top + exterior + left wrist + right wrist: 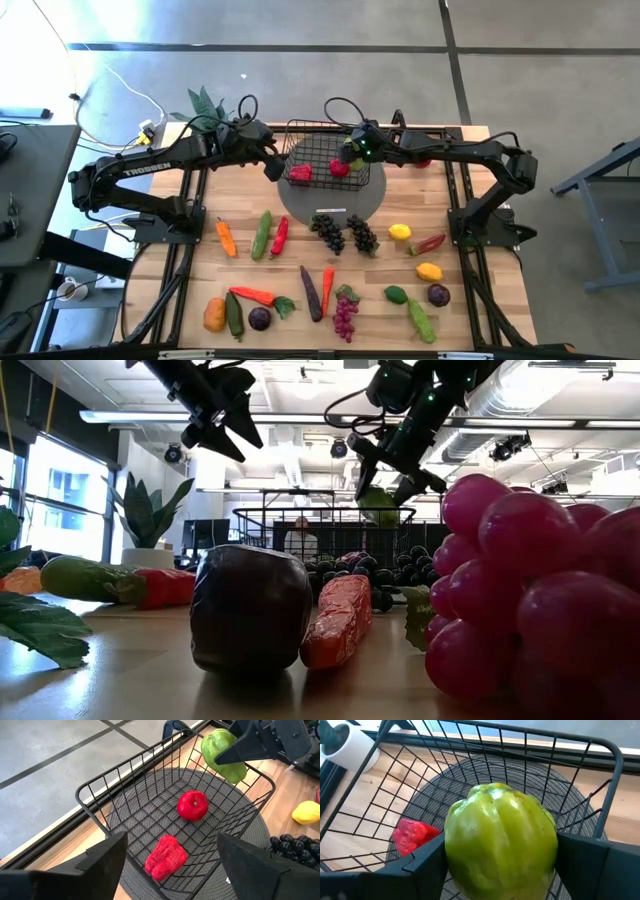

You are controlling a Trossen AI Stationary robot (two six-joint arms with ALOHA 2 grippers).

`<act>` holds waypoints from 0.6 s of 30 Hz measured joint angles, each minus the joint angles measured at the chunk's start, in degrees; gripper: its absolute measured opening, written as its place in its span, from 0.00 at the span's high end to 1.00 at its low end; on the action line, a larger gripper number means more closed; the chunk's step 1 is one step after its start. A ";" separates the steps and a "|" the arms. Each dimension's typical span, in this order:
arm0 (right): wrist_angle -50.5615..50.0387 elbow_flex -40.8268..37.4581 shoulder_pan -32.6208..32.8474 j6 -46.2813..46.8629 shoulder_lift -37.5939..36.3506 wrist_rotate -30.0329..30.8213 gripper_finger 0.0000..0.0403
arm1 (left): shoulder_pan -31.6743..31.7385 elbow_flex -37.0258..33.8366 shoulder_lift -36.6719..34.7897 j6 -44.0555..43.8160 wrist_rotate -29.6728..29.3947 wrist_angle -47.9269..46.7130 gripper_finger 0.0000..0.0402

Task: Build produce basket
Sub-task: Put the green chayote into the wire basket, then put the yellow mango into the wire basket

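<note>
Across the light wooden desk [200, 270], with the black wire-mesh rectangular basket [325, 160] as landmark, everything groups around its far middle. Under the basket lies a flat grey round woven disc [345, 205], its near edge showing toward the produce rows. Left of the basket reaches the dark left arm; its left pincer [272, 160] hovers just outside the basket's left wall, fingers spread wide and holding nothing. Right of the basket comes the dark right arm, and its right pincer [500, 857] hangs over the basket's right part, clamped on a glossy green bell pepper [500, 842] that is above the mesh floor, not resting on it. Beyond the basket's far left corner stands a potted green spiky plant [205, 103]. Nearer than the basket, off the disc, the loose toy produce is spread over the desk: two dark purple grape bunches [345, 235], a green cucumber [262, 235], a red chilli pepper [280, 235], an orange carrot [226, 238] and a yellow lemon [400, 232]. Inside the basket, on its floor, sit a wrinkled red pepper [166, 857] toward the left and a round red tomato-like fruit [192, 806] near the middle.
</note>
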 joint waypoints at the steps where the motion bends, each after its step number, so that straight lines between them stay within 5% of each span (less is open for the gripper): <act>1: 0.01 0.00 -0.01 -0.75 0.00 -0.01 0.29 | 0.00 0.00 0.00 0.00 -0.01 -0.01 0.26; 18: 0.02 0.00 -0.02 -2.60 0.00 -0.13 0.02 | 0.00 0.00 0.02 -0.02 -0.14 0.00 0.26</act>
